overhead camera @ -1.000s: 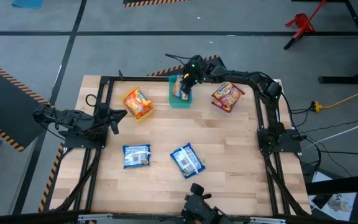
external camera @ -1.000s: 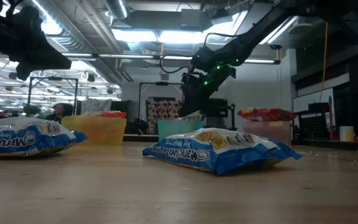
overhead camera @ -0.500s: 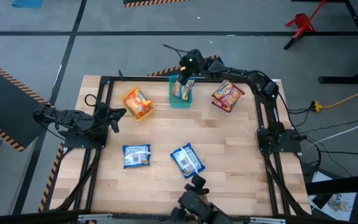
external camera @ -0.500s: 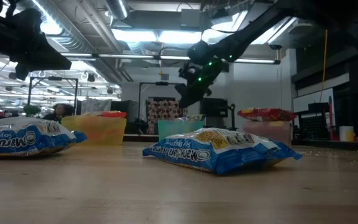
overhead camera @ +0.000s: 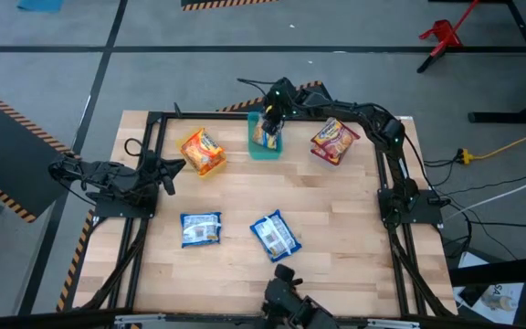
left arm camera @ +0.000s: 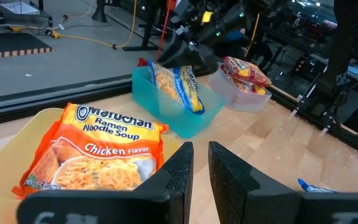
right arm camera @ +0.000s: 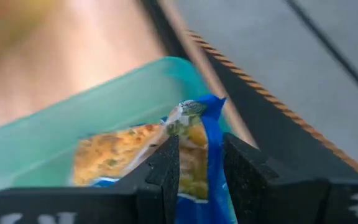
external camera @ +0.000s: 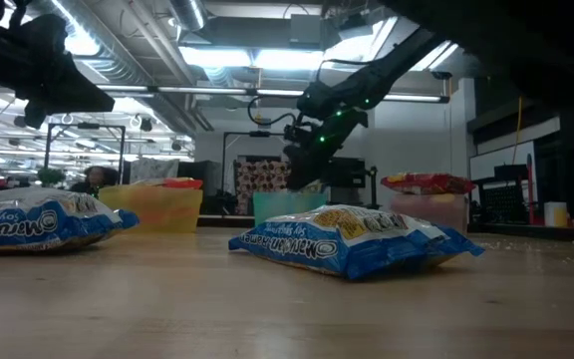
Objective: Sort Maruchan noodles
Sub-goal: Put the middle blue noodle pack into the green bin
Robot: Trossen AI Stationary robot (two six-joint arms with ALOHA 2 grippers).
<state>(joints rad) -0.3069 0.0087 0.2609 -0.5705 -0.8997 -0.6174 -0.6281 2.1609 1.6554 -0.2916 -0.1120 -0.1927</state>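
Observation:
A blue Maruchan packet [left arm camera: 182,87] stands on end in the teal bin [overhead camera: 265,149] at the table's far middle. My right gripper [right arm camera: 197,149] is above the bin and shut on the packet's top. An orange packet [overhead camera: 202,151] lies in the yellow bin [external camera: 157,209] to the bin's left. A red packet [overhead camera: 334,140] rests on top of the clear bin [left arm camera: 244,98] to its right. Two more blue packets [overhead camera: 200,228] [overhead camera: 275,234] lie flat on the table nearer the front. My left gripper [left arm camera: 201,149] waits at the table's left edge, with a narrow gap and nothing in it. My right gripper pinches the blue packet's upper end [right arm camera: 194,134] between its two fingers. The fingers slant down onto it from the table's far right side. The packet stands tilted below them, its lower end [left arm camera: 194,106] inside the teal bin.
The three bins stand in a row along the far edge. A black frame [overhead camera: 153,119] runs round the table. The wooden top between the bins and the two loose blue packets is bare. A dark device moves at the near edge.
My right gripper has shifted slightly toward the table's far left above the teal bin and has tipped a little. It is still shut on the blue packet, whose lower end has stayed in the bin.

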